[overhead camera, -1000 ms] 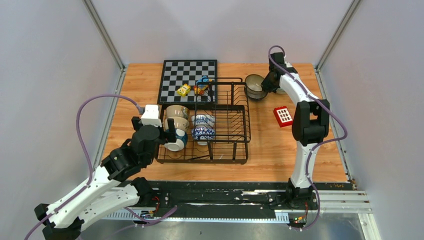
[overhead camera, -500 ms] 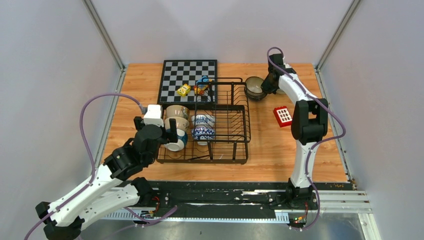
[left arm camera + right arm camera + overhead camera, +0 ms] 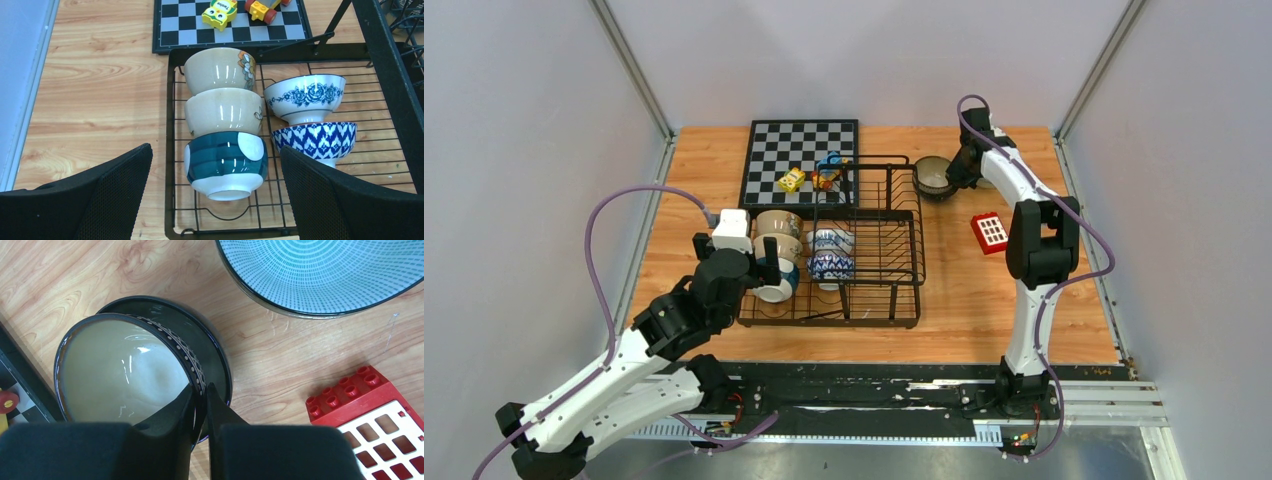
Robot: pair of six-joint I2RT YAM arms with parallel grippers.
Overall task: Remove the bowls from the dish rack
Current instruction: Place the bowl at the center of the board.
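Note:
The black wire dish rack (image 3: 844, 322) holds five bowls on their sides: two beige (image 3: 220, 70) (image 3: 222, 110), a teal-and-white one (image 3: 225, 160), and two blue-and-white patterned ones (image 3: 305, 97) (image 3: 315, 140). My left gripper (image 3: 215, 150) is open, with its fingers well above the teal bowl and not touching it; it also shows in the top view (image 3: 766, 272). My right gripper (image 3: 202, 390) is shut on the rim of a dark bowl with a beige inside (image 3: 125, 370). That bowl sits in another dark bowl (image 3: 215, 355) on the table right of the rack (image 3: 934, 172).
A pale teal lined bowl (image 3: 320, 270) stands on the table just beyond the dark bowls. A red block (image 3: 990, 232) lies right of the rack. A chessboard (image 3: 799, 150) with small toys (image 3: 792, 180) is behind the rack. The left rack rim (image 3: 170, 150) shows between my left gripper's fingers.
My right gripper has lowered the dark bowl a little, down onto the other dark bowl. My left gripper has edged slightly forward toward the teal bowl.

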